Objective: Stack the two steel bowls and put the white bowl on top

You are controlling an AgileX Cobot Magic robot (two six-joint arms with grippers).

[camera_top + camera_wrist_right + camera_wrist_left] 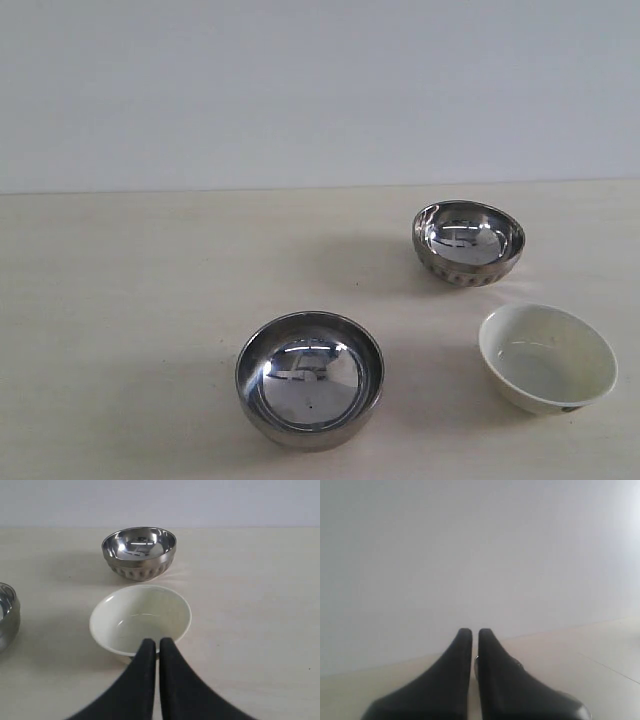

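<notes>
Three bowls stand apart on the table. The smooth-sided steel bowl (310,378) is at the front centre, with its edge (7,614) also in the right wrist view. The dimpled steel bowl (468,243) (139,552) sits at the back right. The white bowl (546,357) (140,618) is at the front right, upright and empty. My right gripper (157,641) is shut, with nothing held, its tips in front of the white bowl's near rim. My left gripper (472,630) is shut and empty and faces the pale wall. Neither arm shows in the exterior view.
The cream tabletop (130,300) stretches to a pale grey wall (300,90) at the back. A thin seam (610,667) crosses the tabletop in the left wrist view.
</notes>
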